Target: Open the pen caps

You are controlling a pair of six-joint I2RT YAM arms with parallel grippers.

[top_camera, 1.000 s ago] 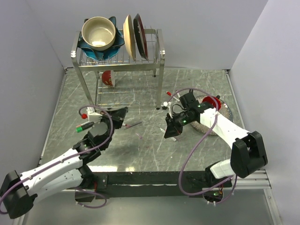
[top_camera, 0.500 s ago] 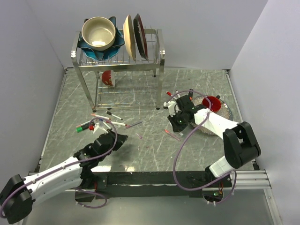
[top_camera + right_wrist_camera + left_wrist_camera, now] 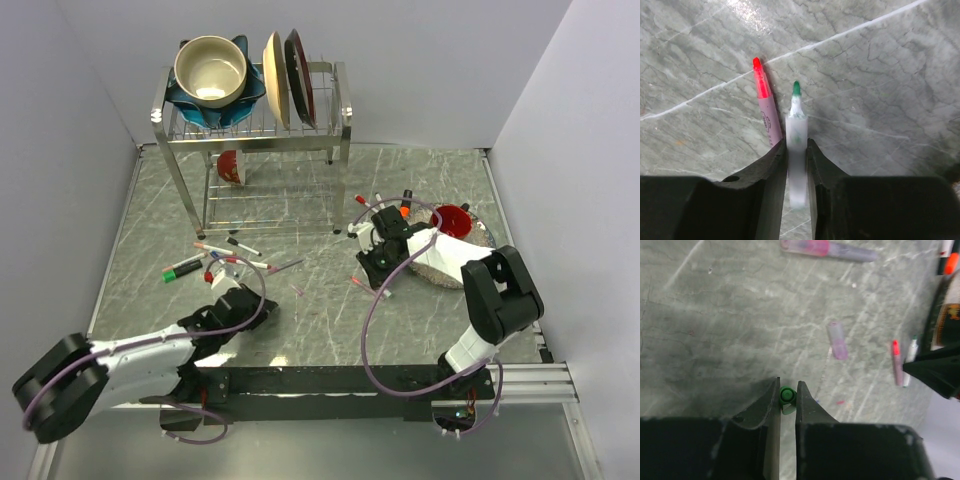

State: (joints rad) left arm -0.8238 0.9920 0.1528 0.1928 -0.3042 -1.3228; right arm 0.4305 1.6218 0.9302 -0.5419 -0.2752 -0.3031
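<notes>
My left gripper [image 3: 266,309] hangs low over the near-left table, shut on a small green pen cap [image 3: 787,395] pinched at its fingertips. My right gripper [image 3: 379,283] points down at the table by the mat. Its jaws stand tight against both sides of a white pen [image 3: 797,150] whose bare green tip touches the marble. An uncapped pink pen [image 3: 765,107] with a red tip lies right beside it. More pens [image 3: 232,256] lie scattered in front of the rack. A loose purple cap [image 3: 837,340] and a pink pen [image 3: 285,266] lie mid-table.
A metal dish rack [image 3: 342,130] with bowls and plates stands at the back, a red cup [image 3: 230,166] under it. A red bowl [image 3: 452,219] sits on a woven mat [image 3: 484,236] behind my right arm. Further pens [image 3: 404,207] lie near the mat.
My left arm pulled back from the pen pile toward the near edge with the green cap. My right gripper swung toward the mat, then lowered the white pen beside the pink one.
</notes>
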